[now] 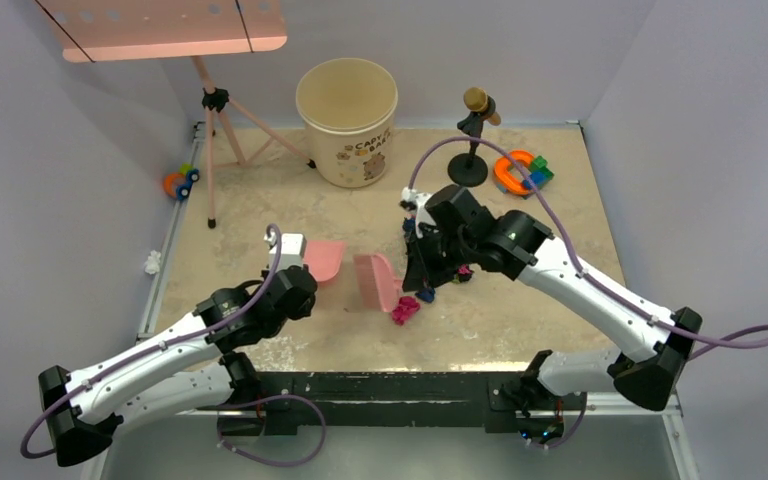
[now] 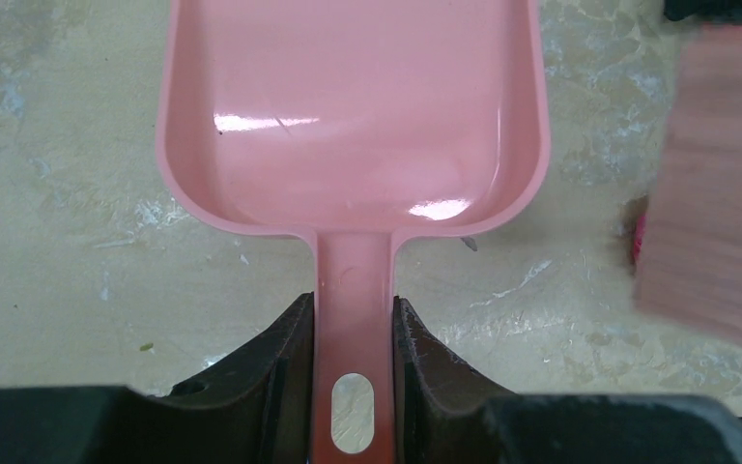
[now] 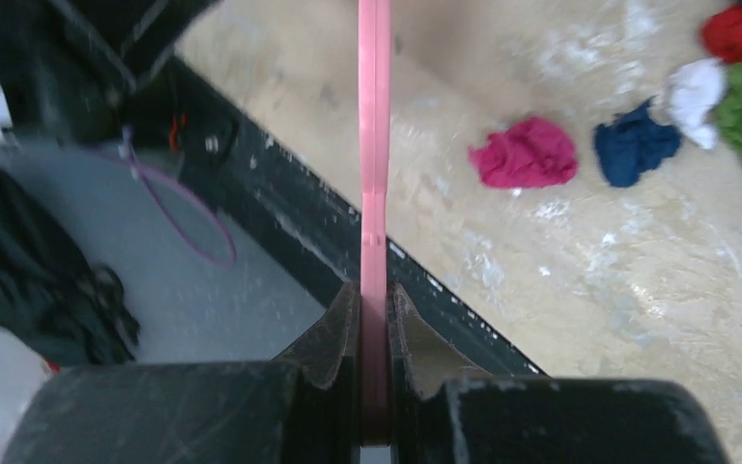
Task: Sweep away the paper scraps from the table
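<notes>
Where lavender walls (image 1: 80, 180) enclose it, the beige speckled table (image 1: 280, 200) carries the paper scraps (image 1: 407, 309) near centre, beside a pink brush (image 1: 376, 281). Left gripper (image 2: 353, 324): clamped on pink dustpan (image 2: 353, 106) handle. Right gripper (image 3: 375, 309): clamped on brush handle; only its wrist view separates magenta, blue, white wads.

A tall cream bucket (image 1: 347, 125) printed with a cartoon bear stands at the back centre. To its left, a pink-legged tripod (image 1: 216, 100) rises toward a pink perforated panel (image 1: 170, 25) at the top of the overhead view. To the bucket's right, a gold-headed microphone (image 1: 476, 102) sits on a black round-based stand, just beside orange, blue and green toy blocks (image 1: 522, 170). At the far left lie an orange-and-blue toy (image 1: 180, 183) and, nearer, a small white object (image 1: 152, 263).
</notes>
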